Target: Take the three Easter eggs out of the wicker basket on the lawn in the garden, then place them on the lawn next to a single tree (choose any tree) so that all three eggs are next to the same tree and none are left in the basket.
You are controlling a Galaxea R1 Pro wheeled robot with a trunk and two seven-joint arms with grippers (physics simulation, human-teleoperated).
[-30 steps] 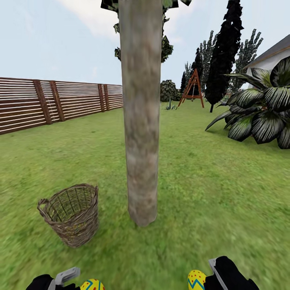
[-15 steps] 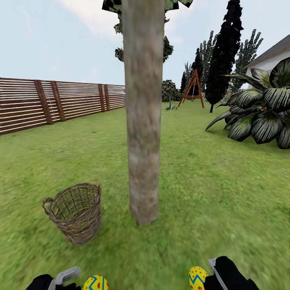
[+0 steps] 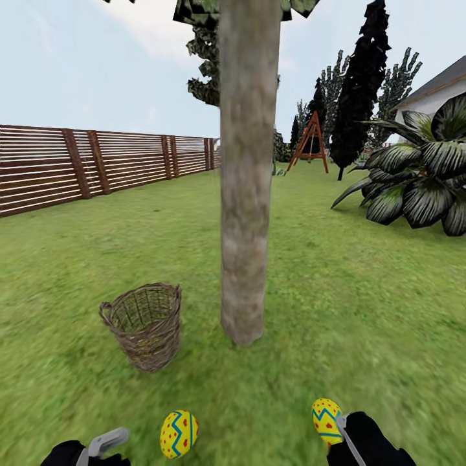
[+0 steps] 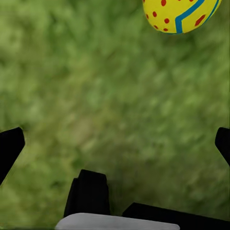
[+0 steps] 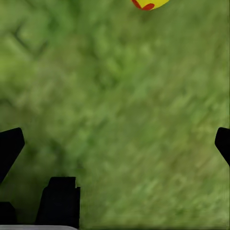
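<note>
The tree (image 3: 244,194) stands mid-lawn (image 3: 362,291), its grey-brown trunk rising out of the head view. Left of its foot stands the wicker basket (image 3: 144,323), upright, with its loop handle to the left. Two yellow Easter eggs with blue zigzags and red dots lie on the grass in front of the trunk: one (image 3: 178,433) just ahead of my left gripper (image 3: 97,450), the other (image 3: 327,419) ahead of my right gripper (image 3: 353,437). Each wrist view shows widely parted fingers over grass, with an egg (image 4: 181,14) (image 5: 148,4) beyond the tips. Both grippers (image 4: 115,143) (image 5: 115,143) are open and hold nothing.
A brown slat fence (image 3: 77,165) runs along the left side. A big dark-leaved plant (image 3: 414,188) and a white house corner (image 3: 440,87) sit at the right. Black cypresses (image 3: 362,77) and a red wooden frame (image 3: 309,142) stand far back.
The whole head view has shifted: tree, basket and eggs sit further right and higher in the picture. Both eggs now show whole on the grass, further ahead of the grippers.
</note>
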